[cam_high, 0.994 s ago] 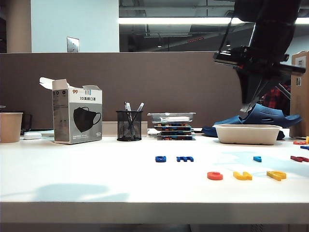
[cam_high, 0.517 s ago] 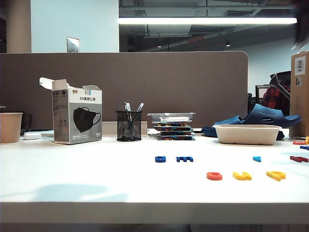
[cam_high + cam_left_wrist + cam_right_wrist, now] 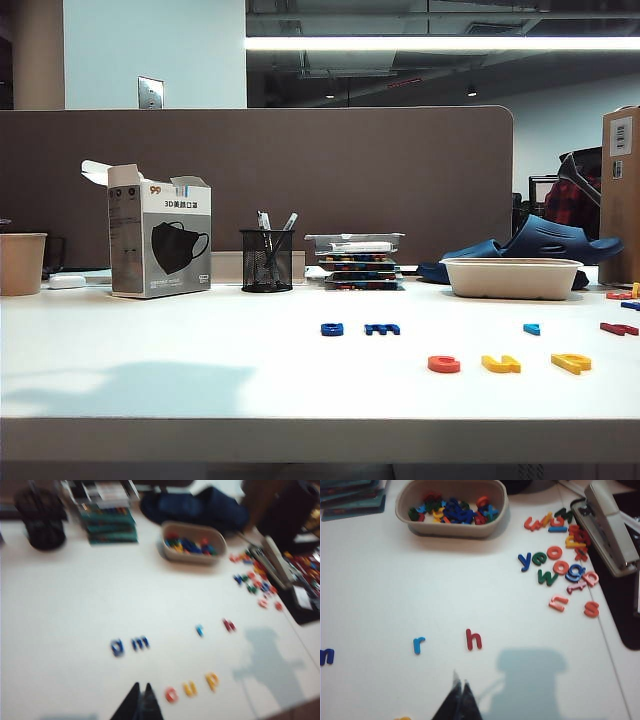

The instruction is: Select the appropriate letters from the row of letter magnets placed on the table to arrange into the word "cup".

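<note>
On the white table (image 3: 200,380) a red "c" (image 3: 444,364), a yellow "u" (image 3: 501,364) and a yellow "p" (image 3: 571,362) lie side by side near the front edge. The blurred left wrist view shows the same c (image 3: 171,695), u (image 3: 189,688) and p (image 3: 212,680). Behind them stands the row of letter magnets: two dark blue letters (image 3: 332,328) (image 3: 382,328), a light-blue r (image 3: 532,328) and a red h (image 3: 619,328). My left gripper (image 3: 141,687) is shut and empty, hovering high above the table. My right gripper (image 3: 460,682) is shut and empty, above the table near the r (image 3: 418,644) and h (image 3: 473,639). Neither gripper shows in the exterior view.
A beige bowl (image 3: 451,527) full of letters sits at the back right, with loose letters (image 3: 560,560) scattered beside it and a grey stapler (image 3: 607,527). A mesh pen cup (image 3: 267,260), mask box (image 3: 160,245), stacked trays (image 3: 360,262) and paper cup (image 3: 22,262) line the back.
The right arm, which hung at the upper right of the exterior view a second ago, has left that view. The shadow at the front left has widened. The letters have not moved.
</note>
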`<action>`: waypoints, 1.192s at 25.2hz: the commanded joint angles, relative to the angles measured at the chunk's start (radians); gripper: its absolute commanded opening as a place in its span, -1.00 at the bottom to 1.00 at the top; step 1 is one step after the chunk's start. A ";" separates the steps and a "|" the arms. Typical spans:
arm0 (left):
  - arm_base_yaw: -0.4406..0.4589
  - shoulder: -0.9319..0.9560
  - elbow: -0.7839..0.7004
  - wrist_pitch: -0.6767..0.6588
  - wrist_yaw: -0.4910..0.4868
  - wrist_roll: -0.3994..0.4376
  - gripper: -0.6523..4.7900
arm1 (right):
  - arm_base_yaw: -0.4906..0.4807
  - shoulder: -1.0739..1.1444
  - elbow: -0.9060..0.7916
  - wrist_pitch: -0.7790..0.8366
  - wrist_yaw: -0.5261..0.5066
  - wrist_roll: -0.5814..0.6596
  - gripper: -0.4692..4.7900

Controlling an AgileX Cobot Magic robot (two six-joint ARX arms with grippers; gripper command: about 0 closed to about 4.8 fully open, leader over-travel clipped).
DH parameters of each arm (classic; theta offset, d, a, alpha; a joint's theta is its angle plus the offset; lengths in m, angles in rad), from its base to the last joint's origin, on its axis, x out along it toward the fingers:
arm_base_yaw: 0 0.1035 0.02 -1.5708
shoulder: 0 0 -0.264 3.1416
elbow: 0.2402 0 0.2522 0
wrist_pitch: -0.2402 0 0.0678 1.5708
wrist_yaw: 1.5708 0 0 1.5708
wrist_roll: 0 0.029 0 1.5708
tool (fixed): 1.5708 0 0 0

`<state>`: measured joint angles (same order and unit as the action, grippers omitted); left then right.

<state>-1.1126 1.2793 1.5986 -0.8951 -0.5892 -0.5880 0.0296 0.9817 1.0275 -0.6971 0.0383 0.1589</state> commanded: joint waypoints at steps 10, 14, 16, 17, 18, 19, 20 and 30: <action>0.597 -0.078 0.156 0.035 0.104 0.440 -0.78 | -0.001 -0.353 -0.272 0.153 0.012 0.033 -0.85; 0.782 -0.154 0.142 0.025 0.164 0.468 -0.78 | 0.000 -0.453 -0.351 0.180 0.012 0.033 -0.85; 0.840 -0.208 0.107 0.021 0.198 0.491 -0.78 | 0.000 -0.499 -0.391 0.199 0.012 0.045 -0.85; 0.855 -0.231 0.087 0.021 0.212 0.500 -0.78 | 0.000 -0.523 -0.409 0.206 0.013 0.056 -0.85; 0.866 -0.257 0.063 0.021 0.220 0.505 -0.78 | 0.000 -0.548 -0.430 0.218 0.013 0.059 -0.85; 0.869 -0.293 0.026 0.022 0.230 0.506 -0.78 | 0.000 -0.569 -0.447 0.227 0.013 0.058 -0.85; 0.869 -0.323 -0.006 0.023 0.233 0.505 -0.78 | 0.000 -0.591 -0.465 0.237 0.012 0.060 -0.85; 0.867 -0.731 -0.428 0.049 0.314 0.502 -0.78 | 0.019 -0.827 -0.639 0.269 -0.010 0.080 -0.85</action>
<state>-0.2462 0.5961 1.2118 -0.8642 -0.2958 -0.0887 0.0490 0.1791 0.4038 -0.4450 0.0406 0.2356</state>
